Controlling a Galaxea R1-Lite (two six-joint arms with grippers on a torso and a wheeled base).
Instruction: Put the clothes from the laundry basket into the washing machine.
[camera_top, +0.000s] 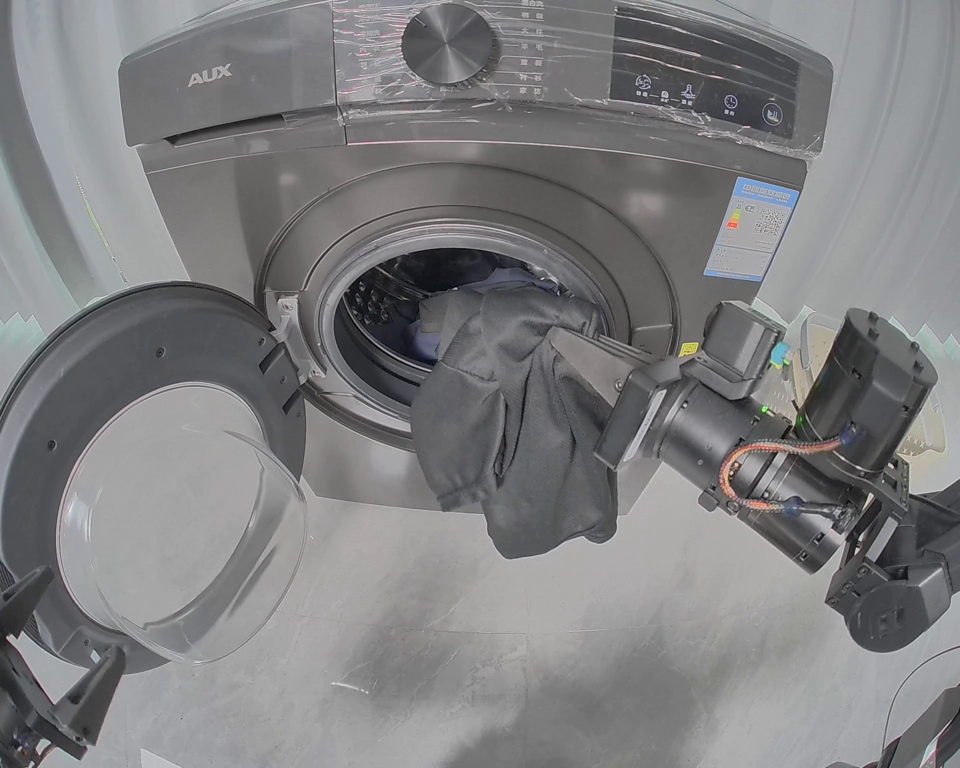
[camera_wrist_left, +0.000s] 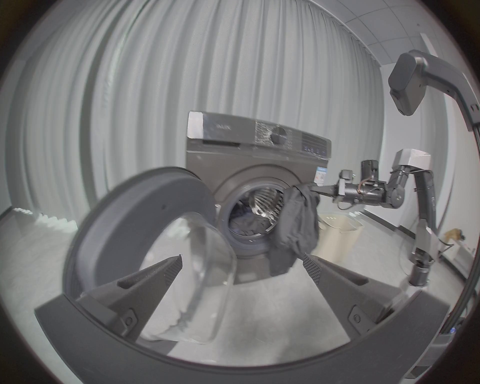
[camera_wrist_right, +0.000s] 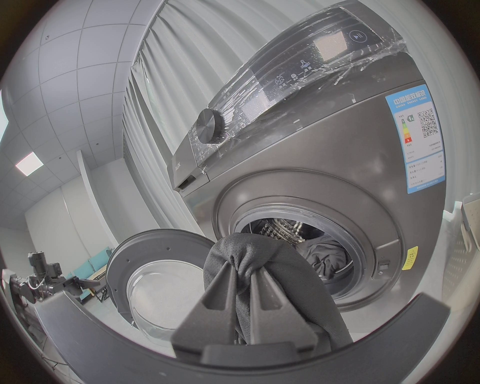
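**Garment held at the drum mouth**

Our left gripper (camera_wrist_left: 241, 261) hangs low with its fingers spread wide, holding nothing. The swung-open door (camera_top: 150, 400) is just ahead of it; we judge the arm is on the move. Our right gripper (camera_wrist_right: 243, 272) is pinched narrow on a fold of the dark grey garment (camera_top: 500, 430), which hangs from it before the drum opening (camera_top: 390, 300) of the washing machine (camera_top: 250, 200). Whether it rests on the lip we cannot tell. We judge the high grip lifts the bulk toward the opening. The laundry basket (camera_wrist_left: 340, 230) stands beside that arm. A blue-edged sticker (camera_top: 750, 228) and the panel icons (camera_top: 700, 90) carry print we leave unread.
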